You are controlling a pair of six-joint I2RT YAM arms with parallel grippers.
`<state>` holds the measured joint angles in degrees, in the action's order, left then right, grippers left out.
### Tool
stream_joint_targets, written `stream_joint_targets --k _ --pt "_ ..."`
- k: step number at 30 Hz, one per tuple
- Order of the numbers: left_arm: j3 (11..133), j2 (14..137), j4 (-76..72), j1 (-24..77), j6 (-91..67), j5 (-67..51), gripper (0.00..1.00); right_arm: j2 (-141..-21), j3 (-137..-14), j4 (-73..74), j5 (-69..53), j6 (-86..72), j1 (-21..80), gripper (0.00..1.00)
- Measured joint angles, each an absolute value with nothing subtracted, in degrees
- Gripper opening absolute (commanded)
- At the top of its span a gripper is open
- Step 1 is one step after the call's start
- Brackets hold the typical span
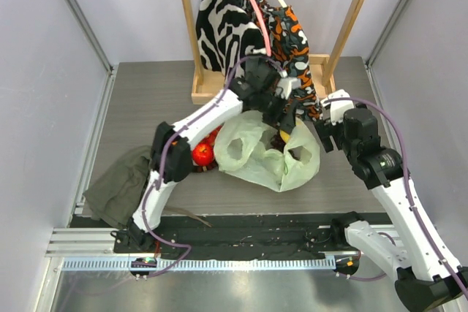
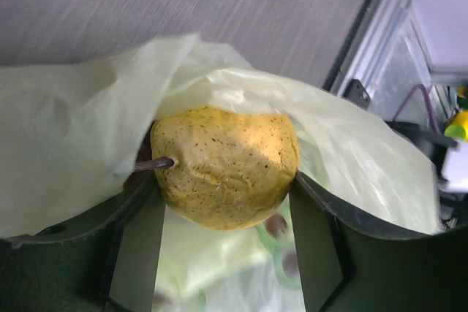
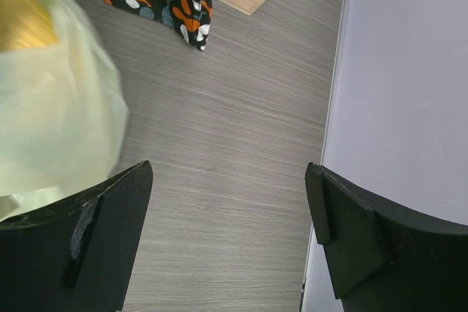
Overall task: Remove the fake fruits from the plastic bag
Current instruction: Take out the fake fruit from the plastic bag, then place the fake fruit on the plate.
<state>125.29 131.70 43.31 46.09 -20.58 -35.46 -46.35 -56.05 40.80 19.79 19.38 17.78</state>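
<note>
The pale-green plastic bag (image 1: 267,153) lies crumpled mid-table, its handle loops gaping. My left gripper (image 1: 287,123) is at the bag's upper edge, shut on a yellow speckled fruit with a dark stem (image 2: 225,167); a bit of that fruit shows in the top view (image 1: 284,137). The bag (image 2: 80,129) drapes round the fruit. A red apple (image 1: 202,153) and other red fruit (image 1: 213,137) lie left of the bag, under the left arm. My right gripper (image 1: 327,128) is open and empty over bare table right of the bag (image 3: 51,107).
Black-white-orange garments (image 1: 241,20) hang on a wooden rack (image 1: 212,89) at the back. An olive-grey cloth (image 1: 121,184) lies at the front left. The enclosure's right wall (image 3: 402,93) is close beside my right gripper.
</note>
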Motion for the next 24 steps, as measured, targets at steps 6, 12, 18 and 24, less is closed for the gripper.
stream_joint_targets --k 6,12,18,24 --pt "127.59 122.30 57.28 41.34 -8.97 -37.45 0.00 -49.21 -58.81 40.62 19.33 20.05 17.78 0.92" --pt "130.41 121.58 70.83 40.73 4.34 -30.55 0.00 -51.79 -61.23 40.82 16.60 20.84 17.76 0.92" --pt "130.10 117.82 75.40 36.01 9.23 -32.10 0.00 -52.34 -63.24 41.39 13.76 20.86 17.78 0.92" --pt "107.59 93.08 74.56 19.14 16.21 -24.27 0.00 -53.65 -63.61 41.10 11.68 20.60 17.78 0.92"
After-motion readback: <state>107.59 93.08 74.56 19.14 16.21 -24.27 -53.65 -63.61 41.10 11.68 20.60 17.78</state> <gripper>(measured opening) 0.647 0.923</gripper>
